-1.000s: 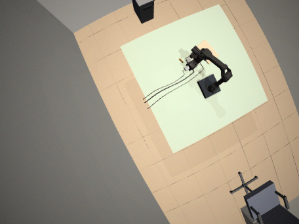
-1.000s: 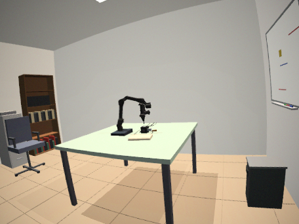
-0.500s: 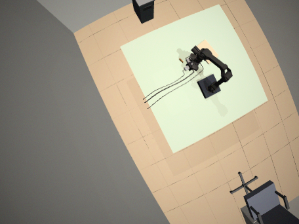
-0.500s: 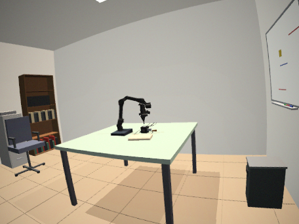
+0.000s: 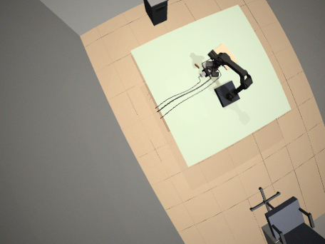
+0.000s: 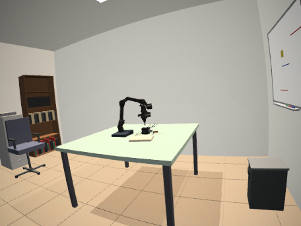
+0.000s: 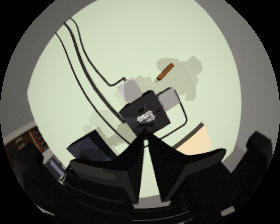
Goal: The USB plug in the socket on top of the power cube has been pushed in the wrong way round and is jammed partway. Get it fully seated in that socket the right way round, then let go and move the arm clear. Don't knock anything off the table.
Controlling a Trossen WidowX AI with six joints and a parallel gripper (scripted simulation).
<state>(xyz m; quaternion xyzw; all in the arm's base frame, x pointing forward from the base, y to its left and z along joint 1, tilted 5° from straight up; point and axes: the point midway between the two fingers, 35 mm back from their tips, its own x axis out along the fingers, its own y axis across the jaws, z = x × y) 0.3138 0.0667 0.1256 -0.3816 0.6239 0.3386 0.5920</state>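
The black power cube [image 7: 133,114] [image 6: 145,131] stands on the table, turned diagonally in the wrist view. My gripper [image 7: 145,135] [image 6: 144,123] points down over it, shut on nothing, short of the USB plug. The plug's silver metal end [image 7: 146,118] shows just beyond the fingertips, against the cube's top. A thin black cable loops from beside the cube round to the fingertips. The fingers don't hide the plug's body. In the exterior view the fingertips are slightly above the cube. Whether the metal end is in the socket, and which way round it faces, I cannot tell.
Pale grey blocks [image 7: 131,90] [image 7: 169,99] sit against two sides of the cube. Black cables [image 7: 88,70] run off to the table edge. An orange-brown stick [image 7: 165,71] [image 5: 197,65] lies nearby. A beige board [image 7: 197,143] [image 6: 141,138] and my arm's dark base [image 7: 93,146] [image 5: 223,94] flank the cube.
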